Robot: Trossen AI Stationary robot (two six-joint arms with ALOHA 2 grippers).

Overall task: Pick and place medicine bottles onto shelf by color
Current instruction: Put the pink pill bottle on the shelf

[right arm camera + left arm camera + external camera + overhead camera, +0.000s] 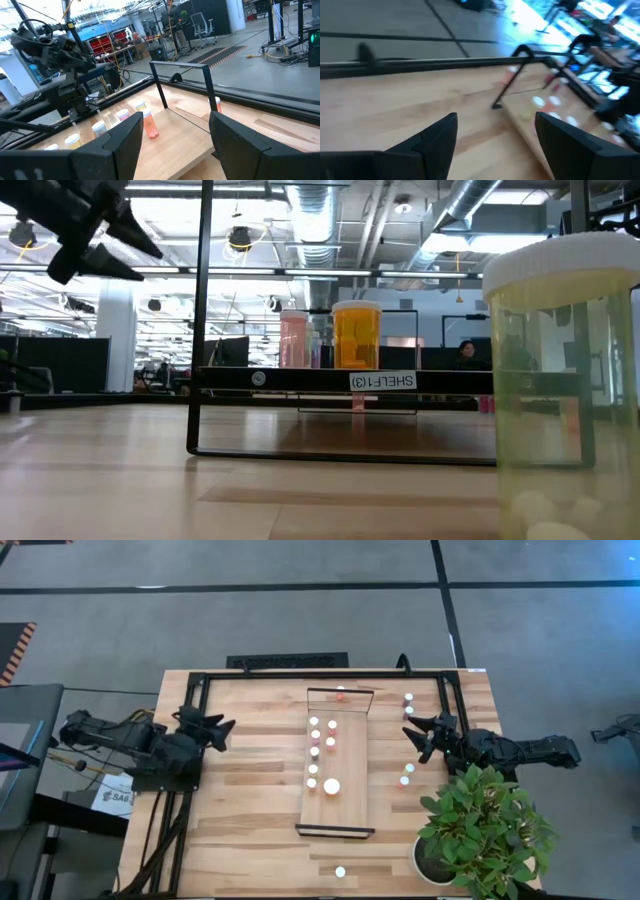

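The shelf (338, 765), a long pale board with dark end rails, lies on the middle of the slatted table. Several white-capped medicine bottles (318, 752) stand on its left half, one with a larger cap (331, 785). Loose bottles stand on the table at the right (408, 702), (405, 780) and near the front edge (340, 871). My left gripper (222, 730) is open and empty, left of the shelf; it also shows in the left wrist view (496, 135). My right gripper (422, 738) is open and empty, right of the shelf, between the loose bottles; it also shows in the right wrist view (175, 135).
A potted green plant (485, 830) stands at the table's front right, close to my right arm. A black frame (300, 675) runs along the far edge and sides. In the low view a yellowish bottle (560, 380) stands close to the camera.
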